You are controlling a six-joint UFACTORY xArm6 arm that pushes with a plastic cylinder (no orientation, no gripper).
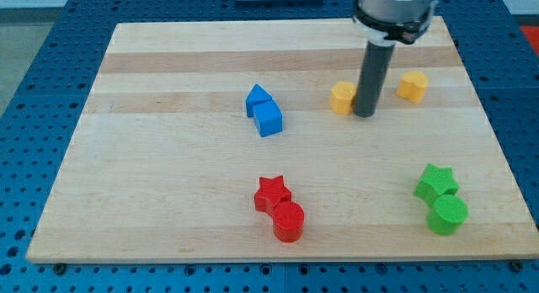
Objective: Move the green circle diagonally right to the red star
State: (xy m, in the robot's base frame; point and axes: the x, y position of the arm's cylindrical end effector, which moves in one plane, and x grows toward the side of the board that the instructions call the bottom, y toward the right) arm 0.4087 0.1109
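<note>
Green circle [447, 215] sitting lower right, touching green star [436, 183]; tip [364, 114] waiting upper right; no pincer showing; risking dragging the star along.

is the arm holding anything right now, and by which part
Nothing is held. The arm ends in a rod; my tip rests on the board right beside the yellow block, far from the green circle.

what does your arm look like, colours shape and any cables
A silver-grey metal wrist with a black ring under it, ending in a straight dark grey cylindrical rod. My tip is plain and blunt, with no fingers. No cables or markings show.
</note>
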